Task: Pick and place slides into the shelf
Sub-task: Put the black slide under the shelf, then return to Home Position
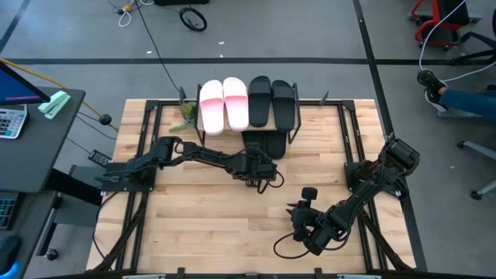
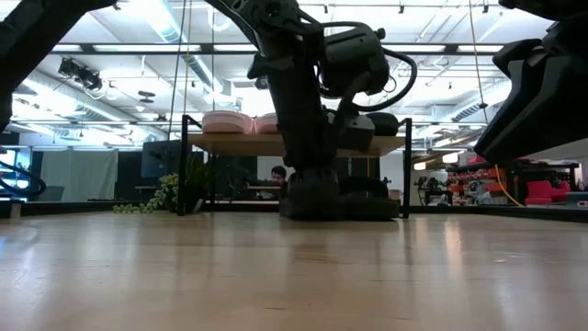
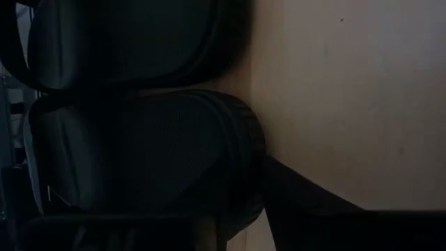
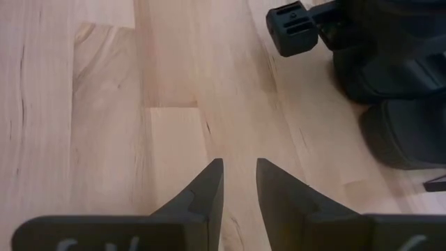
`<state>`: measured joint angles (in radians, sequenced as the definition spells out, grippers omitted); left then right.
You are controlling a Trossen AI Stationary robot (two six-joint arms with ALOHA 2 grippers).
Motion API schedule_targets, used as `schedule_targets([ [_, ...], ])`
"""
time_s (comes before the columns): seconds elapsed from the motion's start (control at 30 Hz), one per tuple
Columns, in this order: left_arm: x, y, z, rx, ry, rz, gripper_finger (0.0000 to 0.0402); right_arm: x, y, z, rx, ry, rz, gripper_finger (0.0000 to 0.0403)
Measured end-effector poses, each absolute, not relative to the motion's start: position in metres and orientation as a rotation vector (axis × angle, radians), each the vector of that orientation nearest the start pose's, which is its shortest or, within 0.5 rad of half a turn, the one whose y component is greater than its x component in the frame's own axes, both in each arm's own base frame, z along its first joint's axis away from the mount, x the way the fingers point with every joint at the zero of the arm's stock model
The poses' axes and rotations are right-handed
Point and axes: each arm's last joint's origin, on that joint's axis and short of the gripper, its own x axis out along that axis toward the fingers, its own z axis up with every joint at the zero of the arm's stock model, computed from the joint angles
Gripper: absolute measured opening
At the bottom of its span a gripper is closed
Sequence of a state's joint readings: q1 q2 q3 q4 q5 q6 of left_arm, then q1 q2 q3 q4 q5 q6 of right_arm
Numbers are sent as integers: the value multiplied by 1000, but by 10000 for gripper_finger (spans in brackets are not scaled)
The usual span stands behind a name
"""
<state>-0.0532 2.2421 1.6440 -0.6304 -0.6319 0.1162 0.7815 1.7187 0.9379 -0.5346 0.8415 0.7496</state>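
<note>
The shelf [image 2: 230, 144] stands at the table's far edge. On its plank lie two pale pink slides [image 1: 223, 105] and two black slides [image 1: 271, 101], side by side. Two more black slides [image 1: 263, 143] rest on the table in front of the shelf, partly under it. They fill the left part of the left wrist view [image 3: 139, 160]. My left gripper [image 1: 260, 172] is lowered at their near ends. My right gripper [image 4: 240, 174] hovers part open over bare wood nearer the table's front right, apart from the slides [image 4: 397, 104].
A small green plant [image 1: 184, 116] sits by the shelf's left leg. Black frame rails [image 1: 139, 147] run along both table sides. Bare wood [image 1: 201, 217] spreads across the near half. A desk with a calculator [image 1: 9, 120] stands off the left edge.
</note>
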Motion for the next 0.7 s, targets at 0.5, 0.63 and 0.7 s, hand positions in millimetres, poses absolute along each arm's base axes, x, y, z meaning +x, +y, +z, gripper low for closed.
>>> schedule_targets([
  [0.5,438,-47,158,282,1191,568,157,229,196,152,-209,760,-372,92],
  [0.63,436,-62,194,282,1118,607,162,228,196,152,-217,777,-357,92],
  [0.7,436,-69,211,312,1052,627,160,228,196,152,-218,778,-358,92],
])
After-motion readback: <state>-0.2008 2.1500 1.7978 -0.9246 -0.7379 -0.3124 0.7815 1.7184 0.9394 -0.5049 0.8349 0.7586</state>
